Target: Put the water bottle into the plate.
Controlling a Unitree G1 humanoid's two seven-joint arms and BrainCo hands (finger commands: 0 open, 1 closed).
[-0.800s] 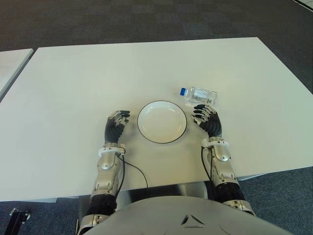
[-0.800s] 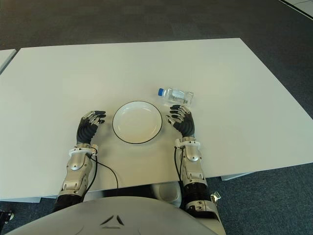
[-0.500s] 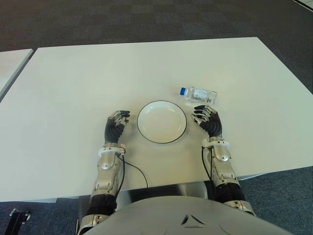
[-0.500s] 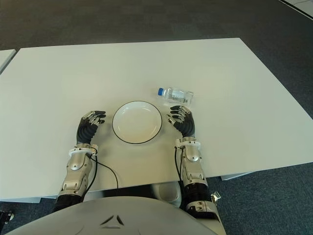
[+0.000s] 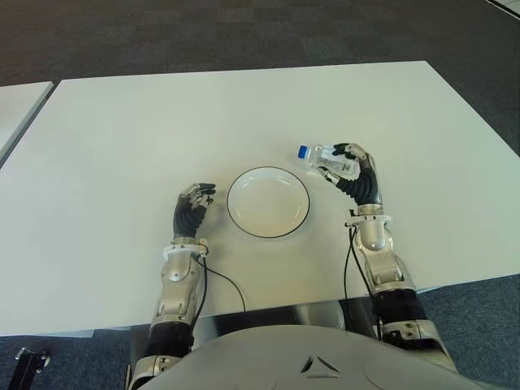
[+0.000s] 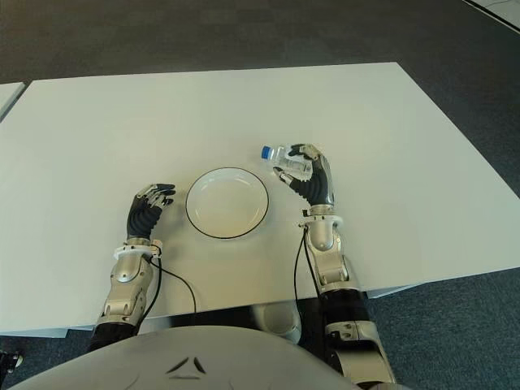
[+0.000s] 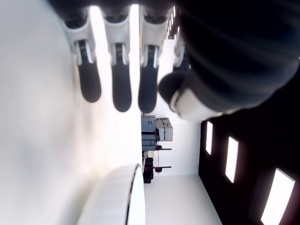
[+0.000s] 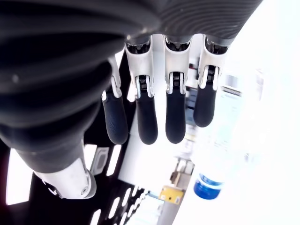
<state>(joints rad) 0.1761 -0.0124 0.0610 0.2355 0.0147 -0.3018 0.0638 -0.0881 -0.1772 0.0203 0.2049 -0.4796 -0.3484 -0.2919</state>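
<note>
The clear water bottle point(image 5: 322, 153) with a blue cap point(image 5: 302, 150) lies on its side on the white table point(image 5: 162, 122), just beyond the right rim of the white, dark-rimmed plate point(image 5: 268, 202). My right hand point(image 5: 349, 166) is raised over the bottle's base end, fingers extended and thumb on the near side. In the right wrist view the fingers point(image 8: 174, 122) hang straight, with the bottle point(image 8: 227, 136) just past their tips and not gripped. My left hand point(image 5: 195, 203) shows left of the plate, fingers relaxed and holding nothing. The plate holds nothing.
The table's front edge runs close to my forearms. A second white table point(image 5: 16, 110) stands at the far left across a narrow gap. Dark carpet point(image 5: 244, 32) lies beyond the table. A thin black cable point(image 5: 219, 280) trails from my left wrist.
My right hand has lifted off the spot beside the plate and moved forward and slightly right, onto the bottle. The bottle, the plate and my left hand have stayed put.
</note>
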